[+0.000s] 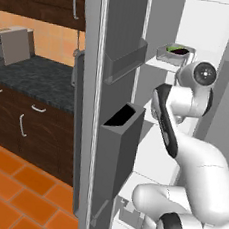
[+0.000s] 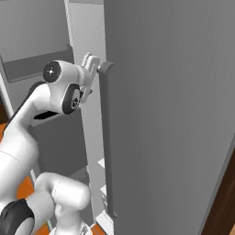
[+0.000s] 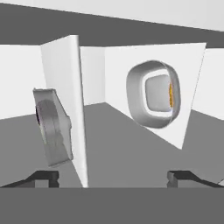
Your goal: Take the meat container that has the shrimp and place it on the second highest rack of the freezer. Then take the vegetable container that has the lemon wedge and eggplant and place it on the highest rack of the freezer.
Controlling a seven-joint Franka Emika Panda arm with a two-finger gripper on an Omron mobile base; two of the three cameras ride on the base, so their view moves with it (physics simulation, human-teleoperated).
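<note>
The freezer (image 1: 117, 61) stands with its door swung wide, two grey door bins (image 1: 122, 132) hanging on the inner face, and the white arm holds its hand in front of the compartment. On the top white shelf (image 1: 160, 64) sits the vegetable container (image 1: 176, 53), a shallow grey tray with the dark eggplant (image 1: 180, 51) and a green-yellow lemon wedge (image 1: 175, 47) lying inside it. The arm's wrist is just below and beside that shelf, apart from the tray.

From the right side, the gripper (image 2: 92, 62) is just left of the long vertical grey handle (image 2: 106, 137), its pale fingers (image 2: 93, 59) pointing into the cabinet.

Looking along the hand, the view is rolled sideways, so the white shelves stand like upright walls. The gripper's (image 3: 113, 177) two dark fingers sit far apart at the bottom with nothing between them, spread wide and holding nothing. Ahead and to the right, well beyond the right fingertip (image 3: 179, 176), the meat container (image 3: 153, 94) rests against its shelf (image 3: 188, 87), with the orange shrimp (image 3: 171, 95) along its inner edge. To the left, beyond a white shelf edge (image 3: 70, 109), another grey tray (image 3: 52, 129) is seen edge-on, nearer the left fingertip (image 3: 46, 176) but not touching it.
</note>
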